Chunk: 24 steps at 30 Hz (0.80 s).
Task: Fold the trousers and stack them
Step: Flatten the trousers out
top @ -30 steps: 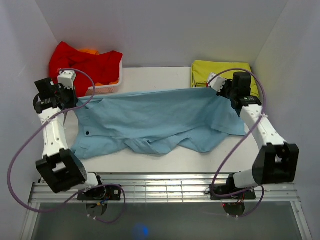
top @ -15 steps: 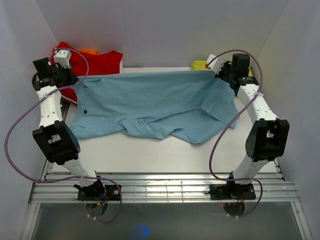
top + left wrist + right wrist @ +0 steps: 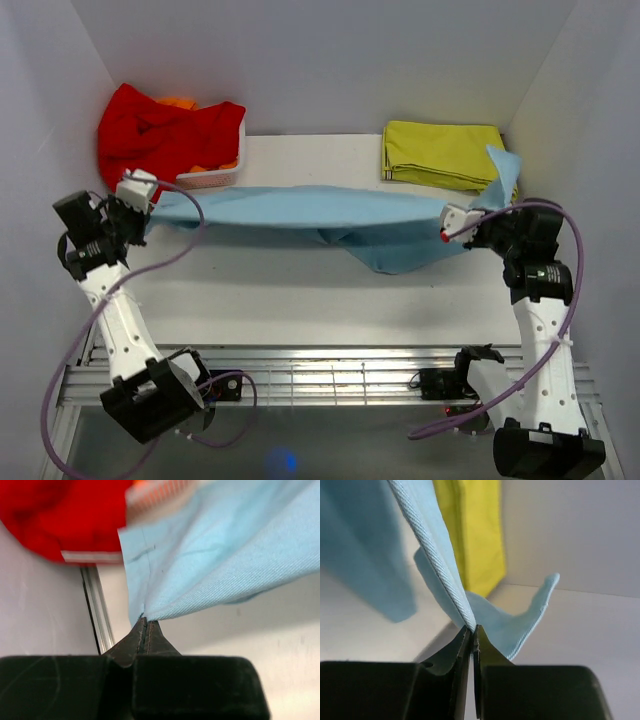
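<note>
The light sky-blue trousers (image 3: 300, 207) hang stretched in the air between my two grippers, across the middle of the table, with a loose fold drooping at the right (image 3: 390, 250). My left gripper (image 3: 143, 208) is shut on the trousers' left edge; in the left wrist view (image 3: 145, 621) the cloth (image 3: 210, 565) comes out of the closed tips. My right gripper (image 3: 478, 222) is shut on the right edge; in the right wrist view (image 3: 472, 628) the hem (image 3: 437, 555) runs up from the tips and a corner flap (image 3: 535, 605) sticks out.
A white basket (image 3: 215, 175) with a bright red garment (image 3: 160, 125) stands at the back left. A folded yellow-green garment (image 3: 440, 152) lies at the back right. White walls close in both sides. A metal rail (image 3: 320, 375) runs along the near edge.
Both grippers have pulled toward the near side and lifted the trousers off the table. The cloth, spread flat before, now hangs as a narrow stretched band.
</note>
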{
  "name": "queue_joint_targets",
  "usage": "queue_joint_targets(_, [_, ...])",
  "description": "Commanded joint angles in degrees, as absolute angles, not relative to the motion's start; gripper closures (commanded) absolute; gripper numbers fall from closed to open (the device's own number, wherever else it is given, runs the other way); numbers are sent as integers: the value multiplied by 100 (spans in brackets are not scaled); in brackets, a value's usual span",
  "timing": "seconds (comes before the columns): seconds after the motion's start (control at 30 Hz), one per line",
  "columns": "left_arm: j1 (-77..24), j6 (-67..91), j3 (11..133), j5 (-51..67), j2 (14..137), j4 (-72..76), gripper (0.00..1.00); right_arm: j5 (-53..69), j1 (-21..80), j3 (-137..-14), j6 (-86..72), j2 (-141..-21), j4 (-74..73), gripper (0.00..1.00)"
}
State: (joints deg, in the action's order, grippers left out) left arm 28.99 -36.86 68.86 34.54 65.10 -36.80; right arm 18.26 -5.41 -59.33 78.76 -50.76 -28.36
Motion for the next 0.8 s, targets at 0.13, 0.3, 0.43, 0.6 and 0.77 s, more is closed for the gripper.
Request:
queue_joint_targets(0.13, [3340, -6476, 4001, 2629, 4923, -4991, 100, 1828, -598, -3640, 9904, -3922, -5087, 92])
queue_joint_targets(0.3, [3436, -7066, 3638, 2592, 5193, -5789, 93, 1811, -589, -3050, 10301, -3385, -6001, 81])
queue_joint_targets(0.43, [3603, -7680, 4881, 3180, 6053, -7108, 57, 1793, -598, -3470, 9959, -3400, -5959, 19])
queue_joint_targets(0.6, [3665, -7595, 6624, 4163, 6916, -8033, 36, 2108, -694, -5496, 8308, -4954, -5950, 7])
queue_joint_targets(0.77, [3630, -6807, 7646, 4622, 7794, -7806, 32, 2663, -1063, -6880, 7261, -6616, -5924, 1])
